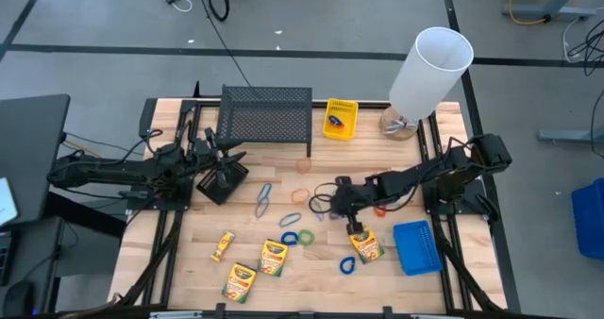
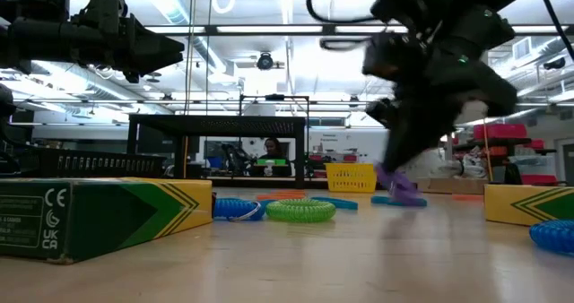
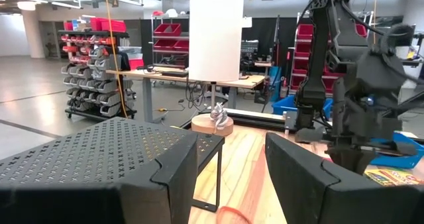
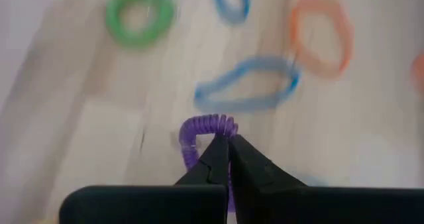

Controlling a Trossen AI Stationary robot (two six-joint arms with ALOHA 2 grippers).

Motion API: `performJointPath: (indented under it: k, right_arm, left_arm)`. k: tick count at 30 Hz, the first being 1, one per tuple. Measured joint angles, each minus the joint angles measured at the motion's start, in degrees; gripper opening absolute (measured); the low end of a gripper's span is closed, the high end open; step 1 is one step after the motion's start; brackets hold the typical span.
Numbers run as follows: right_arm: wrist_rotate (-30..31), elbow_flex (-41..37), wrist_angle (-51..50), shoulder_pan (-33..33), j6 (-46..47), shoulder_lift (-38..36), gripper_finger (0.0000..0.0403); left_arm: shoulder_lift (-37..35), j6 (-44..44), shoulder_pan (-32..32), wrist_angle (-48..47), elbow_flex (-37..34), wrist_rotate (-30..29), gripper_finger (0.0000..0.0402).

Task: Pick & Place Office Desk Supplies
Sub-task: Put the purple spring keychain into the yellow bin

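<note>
Behind the wooden desk (image 1: 189, 262) we see a workshop with shelving, red bins and a person seated at a screen far off in the low view. On the desk we find the black wire-mesh rack (image 1: 266, 114) at the back, a yellow bin (image 1: 341, 119) just beside it, a tall white cylinder (image 1: 429, 70) standing at the back right corner, and a blue bin (image 1: 416, 247) at the front right.

We see the right gripper (image 1: 332, 206) near the middle of the desk, its fingers pinched shut on a purple loop (image 4: 207, 128); in the right wrist view the coil curls out just ahead of the closed fingertips. Around it lie a green loop (image 4: 140, 15), a blue loop (image 4: 246, 85) and an orange loop (image 4: 322, 43), all apart from the gripper. One crayon box (image 1: 363, 244) sits just in front of the right gripper, near the blue bin, and three more crayon boxes (image 1: 273, 258) are spread along the front of the desk, left of centre.

We see the left gripper (image 1: 226, 173) at the left side of the desk, just beside the rack's front corner, its fingers parted and holding nothing.
</note>
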Motion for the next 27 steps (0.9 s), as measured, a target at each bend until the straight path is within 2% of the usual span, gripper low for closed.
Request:
performJointPath:
  k: [8, 13, 27]
  right_arm:
    - [-6.2, 0.0, 17.0, -4.9, -7.6, 0.0, 0.0000]
    - [-10.7, 0.0, 24.2, -8.7, -12.0, -0.1, 0.0000]
    - [-10.6, 0.1, 35.7, -22.8, -14.4, -0.1, 0.0000]
  left_arm:
    - [0.0, -0.4, 0.0, -0.1, 0.0, 0.0, 0.0181]
    - [0.1, -0.6, 0.0, -1.2, 0.0, 0.0, 0.0181]
    - [2.0, -0.9, 0.0, -1.3, 0.0, 0.5, 0.0181]
